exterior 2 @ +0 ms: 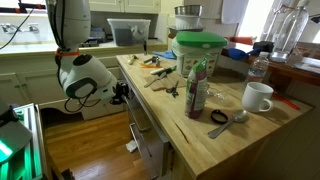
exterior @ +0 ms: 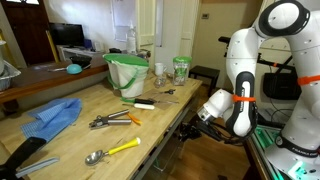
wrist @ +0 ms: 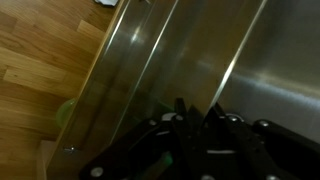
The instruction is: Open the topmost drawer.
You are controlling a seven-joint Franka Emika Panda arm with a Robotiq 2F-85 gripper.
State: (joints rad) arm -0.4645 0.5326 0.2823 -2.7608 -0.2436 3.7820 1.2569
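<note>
The topmost drawer lies just under the edge of the butcher-block counter, on the island's side. Its front looks dark in an exterior view and grey and glossy in the wrist view. None of its inside shows. My gripper is up against the drawer front near the counter edge and also shows in an exterior view. In the wrist view its dark fingers sit close together against a bright edge of the front. I cannot tell whether anything is between them.
On the counter are a white bucket with a green lid, a blue cloth, pliers, a yellow-handled spoon, a bottle and a white mug. Lower drawers sit below. The wooden floor lies beside the island.
</note>
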